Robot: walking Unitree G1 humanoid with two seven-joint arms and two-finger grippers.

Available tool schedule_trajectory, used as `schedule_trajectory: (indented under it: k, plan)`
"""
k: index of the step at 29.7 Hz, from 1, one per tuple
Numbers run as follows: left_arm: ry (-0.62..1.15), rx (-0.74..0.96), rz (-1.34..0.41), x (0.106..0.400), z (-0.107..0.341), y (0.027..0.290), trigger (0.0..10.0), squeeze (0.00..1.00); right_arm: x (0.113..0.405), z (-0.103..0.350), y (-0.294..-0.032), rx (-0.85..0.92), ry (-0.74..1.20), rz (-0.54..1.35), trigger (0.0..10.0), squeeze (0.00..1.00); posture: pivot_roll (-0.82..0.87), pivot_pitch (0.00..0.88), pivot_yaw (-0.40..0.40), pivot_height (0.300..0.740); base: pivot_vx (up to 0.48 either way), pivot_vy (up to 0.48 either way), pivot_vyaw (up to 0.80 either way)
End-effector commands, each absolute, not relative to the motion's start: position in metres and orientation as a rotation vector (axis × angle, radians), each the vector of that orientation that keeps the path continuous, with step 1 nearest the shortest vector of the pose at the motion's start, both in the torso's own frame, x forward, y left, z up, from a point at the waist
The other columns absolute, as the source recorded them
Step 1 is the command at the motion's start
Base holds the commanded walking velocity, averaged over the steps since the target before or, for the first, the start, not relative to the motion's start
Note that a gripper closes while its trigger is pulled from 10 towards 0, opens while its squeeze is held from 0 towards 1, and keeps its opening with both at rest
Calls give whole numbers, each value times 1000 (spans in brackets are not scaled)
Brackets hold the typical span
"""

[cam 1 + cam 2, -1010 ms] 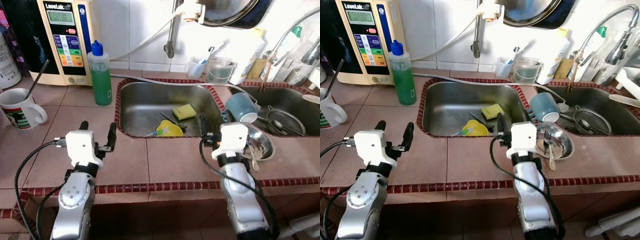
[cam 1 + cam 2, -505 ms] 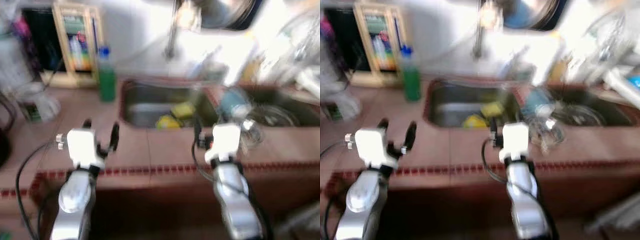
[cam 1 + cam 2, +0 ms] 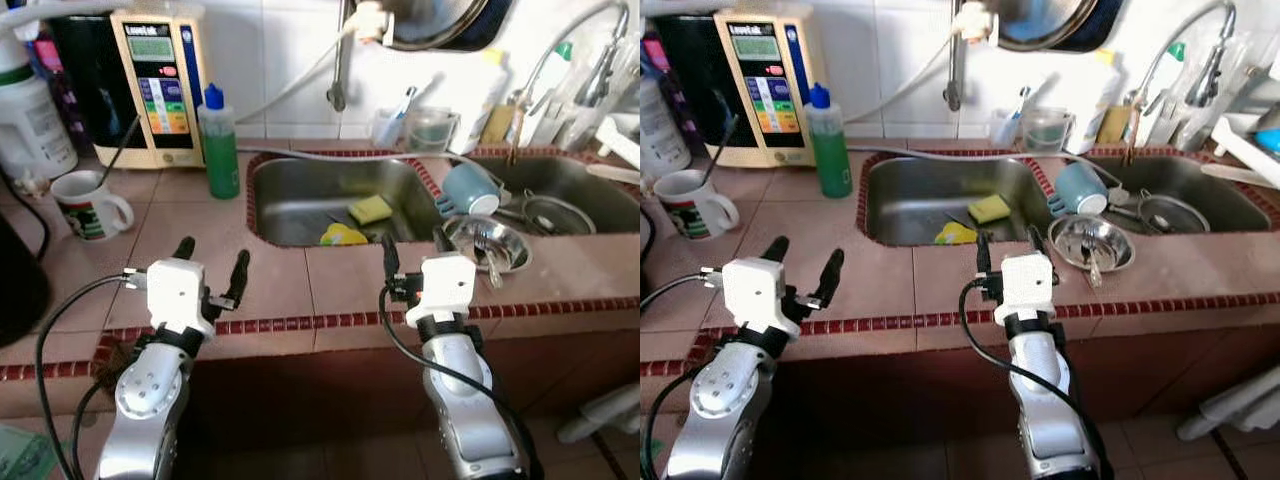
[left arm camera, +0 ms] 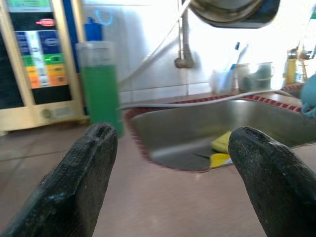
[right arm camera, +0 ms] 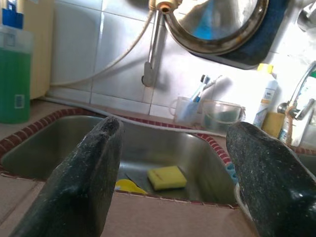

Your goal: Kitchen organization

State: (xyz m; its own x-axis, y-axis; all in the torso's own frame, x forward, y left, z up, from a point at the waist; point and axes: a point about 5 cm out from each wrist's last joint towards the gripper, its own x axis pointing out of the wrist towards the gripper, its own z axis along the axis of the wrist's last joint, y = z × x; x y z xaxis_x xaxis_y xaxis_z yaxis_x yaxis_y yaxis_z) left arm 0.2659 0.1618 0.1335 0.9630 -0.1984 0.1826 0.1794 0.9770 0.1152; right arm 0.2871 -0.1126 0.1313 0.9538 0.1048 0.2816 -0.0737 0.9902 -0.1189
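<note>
Hovering over the counter's front edge, both grippers empty, fingers spread: left gripper [image 3: 211, 271], right gripper [image 3: 411, 252]; reaching forward risks tipping the steel bowl [image 3: 486, 243] perched on the sink [image 3: 300, 190] rim.

Worktop [image 3: 340, 290]: pinkish-brown tiles, dark red tile trim along front edge and around the basins. Left end: white mug [image 3: 88, 205] with utensil standing in it. Back edge, left: cream water ioniser [image 3: 160, 85]; green dish-soap bottle [image 3: 220, 145] just beside it, near the left sink's [image 3: 300, 200] back left corner. Steel bowl [image 3: 485, 243] holding a fork on the strip between the two sinks.
</note>
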Motion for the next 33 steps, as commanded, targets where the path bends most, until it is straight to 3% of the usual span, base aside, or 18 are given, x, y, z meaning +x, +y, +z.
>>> schedule_trajectory:
  k: [1,4,25,33]
  plan:
    - [-223,112,-216,267,140,156,10000,0,286,130,-120,-117,-283,60,10000,0,-102,0,-24,740,0,-480,0]
    - [-227,63,-231,267,141,155,10000,0,286,129,-119,-114,-279,60,10000,0,-101,0,-20,740,0,0,0]
    - [-214,139,-275,264,138,149,10000,0,284,128,-120,-124,-265,71,10000,0,-99,0,-23,740,0,0,0]
    - [-220,136,-266,265,139,148,10000,0,285,130,-118,-119,-267,79,10000,0,-98,0,-32,740,0,-378,0]
